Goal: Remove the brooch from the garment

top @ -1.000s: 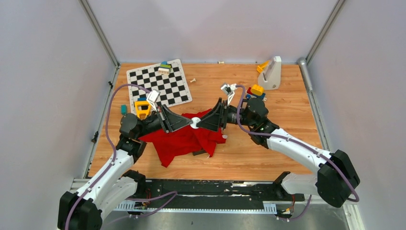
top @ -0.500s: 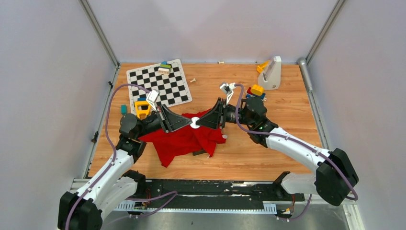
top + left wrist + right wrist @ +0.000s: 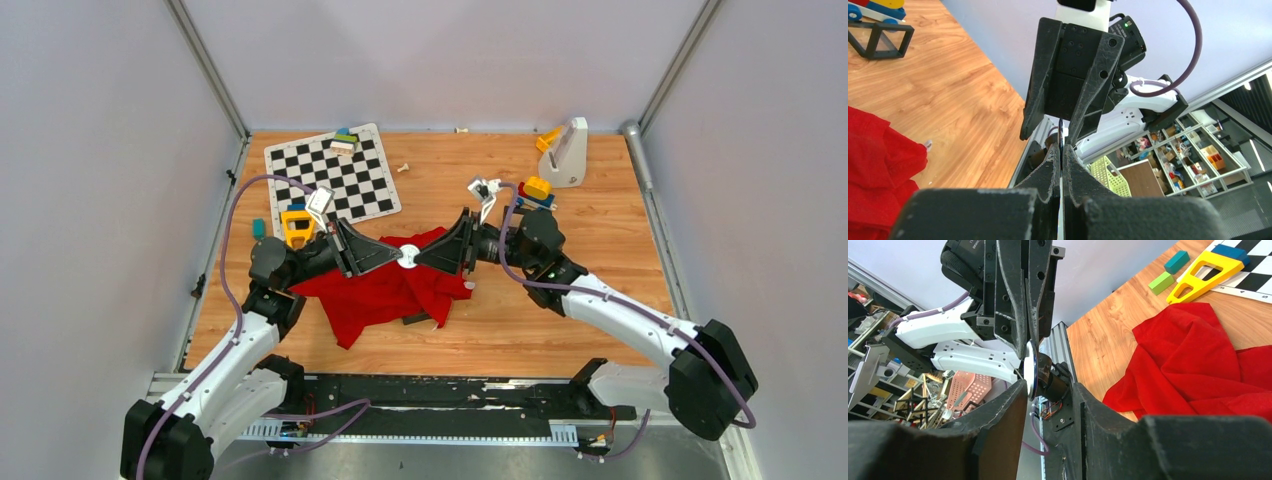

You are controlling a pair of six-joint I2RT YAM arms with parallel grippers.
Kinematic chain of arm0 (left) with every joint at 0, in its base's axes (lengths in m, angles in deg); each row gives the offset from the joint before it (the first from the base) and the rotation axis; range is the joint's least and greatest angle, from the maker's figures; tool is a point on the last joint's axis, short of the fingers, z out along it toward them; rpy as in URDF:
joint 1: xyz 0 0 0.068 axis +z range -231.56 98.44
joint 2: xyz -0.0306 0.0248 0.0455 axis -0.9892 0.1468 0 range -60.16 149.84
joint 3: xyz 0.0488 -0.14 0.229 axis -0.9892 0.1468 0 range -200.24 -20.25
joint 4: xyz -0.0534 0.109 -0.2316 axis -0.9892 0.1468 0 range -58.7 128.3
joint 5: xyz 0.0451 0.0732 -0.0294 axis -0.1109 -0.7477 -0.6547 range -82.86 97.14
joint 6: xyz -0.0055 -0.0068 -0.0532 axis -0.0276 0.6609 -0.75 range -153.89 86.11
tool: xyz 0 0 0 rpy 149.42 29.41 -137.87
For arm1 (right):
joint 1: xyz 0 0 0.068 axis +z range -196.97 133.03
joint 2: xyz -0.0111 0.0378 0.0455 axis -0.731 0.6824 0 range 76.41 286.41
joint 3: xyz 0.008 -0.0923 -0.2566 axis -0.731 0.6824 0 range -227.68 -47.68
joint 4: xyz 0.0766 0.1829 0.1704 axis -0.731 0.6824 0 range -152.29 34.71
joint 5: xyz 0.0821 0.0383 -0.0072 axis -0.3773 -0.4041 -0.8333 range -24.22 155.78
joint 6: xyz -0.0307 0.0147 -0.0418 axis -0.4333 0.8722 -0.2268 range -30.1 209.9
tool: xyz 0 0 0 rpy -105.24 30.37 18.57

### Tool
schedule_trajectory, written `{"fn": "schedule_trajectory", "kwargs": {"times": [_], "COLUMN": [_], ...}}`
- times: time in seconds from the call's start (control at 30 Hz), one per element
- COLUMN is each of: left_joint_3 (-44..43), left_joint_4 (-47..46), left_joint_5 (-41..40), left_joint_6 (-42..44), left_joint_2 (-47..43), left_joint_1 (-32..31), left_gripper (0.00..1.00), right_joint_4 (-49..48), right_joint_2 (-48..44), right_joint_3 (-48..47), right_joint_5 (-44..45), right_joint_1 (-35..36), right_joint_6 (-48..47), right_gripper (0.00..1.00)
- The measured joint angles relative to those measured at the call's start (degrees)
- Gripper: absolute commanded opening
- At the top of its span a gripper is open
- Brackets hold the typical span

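Red soft hooded cloth garment (image 3: 385,295) lies crumpled on the wooden tabletop (image 3: 560,310), left of centre and nearer the front edge than the back. The small white round disc brooch (image 3: 1031,371) is not on it. It hangs in the air above the cloth's far edge, and I see no fabric caught on it.

The left gripper (image 3: 1061,150) is clenched on the brooch's thin rim. The right gripper (image 3: 1048,390) is released: its jaws stand apart either side of the disc, one finger just beside it, the other clear.

Hazards, as I judge them:
- If the left claw lets go before the right one closes, the disc falls back onto the cloth.
- A grip on so thin an edge may let the disc pivot or slip.
- The fingertips of the two grippers are very near each other, so a misjudged closing could knock them together.

Both arms reach inward, high above the table, wrists near level, fingers pointing tip to tip.
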Motion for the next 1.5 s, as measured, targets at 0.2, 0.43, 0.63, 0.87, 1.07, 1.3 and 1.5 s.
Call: {"fn": "schedule_trajectory", "kwargs": {"times": [0.2,0.43,0.63,0.87,1.07,1.3,1.5], "left_joint_3": [0.0,0.0,0.0,0.0,0.0,0.0,0.13], "left_joint_4": [-0.04,-0.31,-0.46,-0.44,-0.33,0.5,0.87], "left_joint_5": [-0.02,0.0,0.02,0.04,-0.02,-0.22,-0.66], "left_joint_6": [-0.15,-0.2,-0.22,-0.13,0.11,1.27,3.26], "left_joint_2": [0.0,0.0,0.0,0.0,0.0,-0.26,-1.75], "left_joint_1": [0.0,0.0,0.0,0.0,0.02,0.22,0.33], "left_gripper": [0.0,0.0,0.0,0.0,0.0,0.0,0.0], "right_joint_4": [-1.25,-2.05,-1.81,-1.79,-1.62,-1.51,-1.09], "right_joint_2": [-3.34,-2.16,0.55,1.46,1.97,2.16,2.21], "right_joint_3": [2.27,2.27,1.03,-0.66,-1.55,-1.57,-2.14], "right_joint_5": [1.01,-0.13,-0.09,0.31,1.03,1.57,2.25], "right_joint_1": [0.02,1.11,1.97,2.19,2.43,2.6,2.95], "right_joint_6": [-0.33,-2.12,-2.69,-2.6,-2.21,-1.25,1.18], "right_gripper": [0.48,0.49,0.47,0.38,0.25,0.16,0.11]}}
